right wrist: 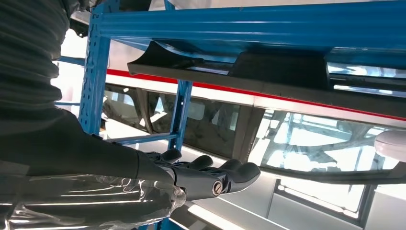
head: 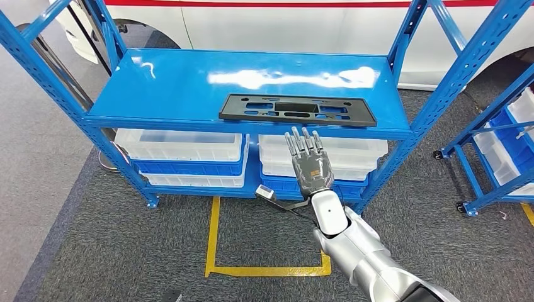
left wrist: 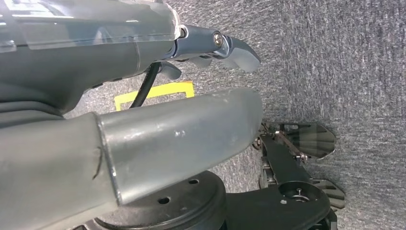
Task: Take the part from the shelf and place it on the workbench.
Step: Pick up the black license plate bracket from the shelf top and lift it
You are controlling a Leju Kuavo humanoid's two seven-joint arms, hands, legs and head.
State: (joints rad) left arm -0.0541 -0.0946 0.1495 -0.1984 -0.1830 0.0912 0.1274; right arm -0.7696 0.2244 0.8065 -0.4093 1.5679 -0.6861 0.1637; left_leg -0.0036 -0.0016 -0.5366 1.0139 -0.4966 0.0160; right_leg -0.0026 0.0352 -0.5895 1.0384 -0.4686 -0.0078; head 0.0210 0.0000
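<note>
Right now my right robot hand (head: 308, 165) is raised in front of the blue metal shelf (head: 189, 82), palm turned down and fingers (head: 301, 143) stretched out straight and apart, holding nothing. The fingertips point at the front edge of the top board, just below and in front of the flat black plastic part (head: 297, 108), a long rectangular panel with several cut-out slots. That part lies flat on the top board, near its front edge and right of the middle, and my hand does not touch it.

From the right wrist, I see the same hand (right wrist: 206, 175) with its dark fingers (right wrist: 242, 171) extended side by side, and the black part (right wrist: 268, 76) sitting on the blue board, apart from them.

My left robot hand (left wrist: 218, 48) hangs over grey carpet (left wrist: 335, 57); the thumb and a fingertip show, but I cannot tell how the fingers are set.

On the lower level of the shelf sit white translucent plastic bins (head: 182, 145) on blue trays. Yellow tape (head: 264, 270) marks a square on the carpet before the shelf, and a white vehicle body with a red stripe (head: 283, 19) stands behind it. A second blue rack (head: 497, 138) with bins stands to the right.
</note>
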